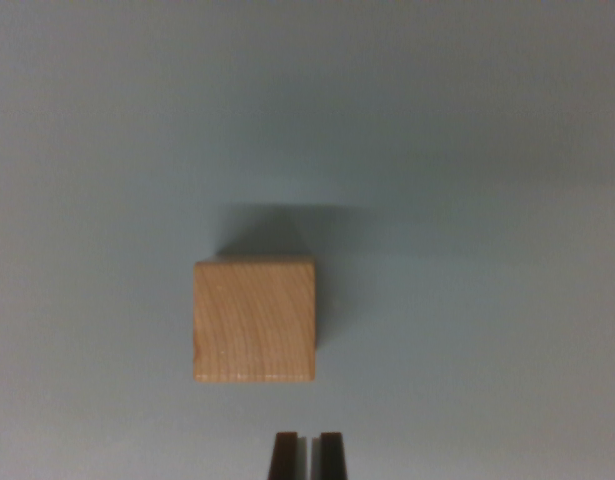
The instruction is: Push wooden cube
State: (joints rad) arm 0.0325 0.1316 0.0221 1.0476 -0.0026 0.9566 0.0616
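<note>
Two dark fingertips (pixel 284 455) of the gripper (pixel 307 455) poke in at the bottom edge, drawn nearly together with only a thin slit between them and nothing held. Just above them, slightly toward the wrist view's left and not touching, sits the wooden cube (pixel 255 320), curved grain on its top face, on a plain grey-blue table (pixel 487 200), its shadow falling above and to its right

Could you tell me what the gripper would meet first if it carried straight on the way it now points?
Probably the wooden cube. The gripper, jaws nearly together, sits just below the cube's near edge, slightly toward the wrist view's right, so contact would likely land near that right corner. Height is unclear.
</note>
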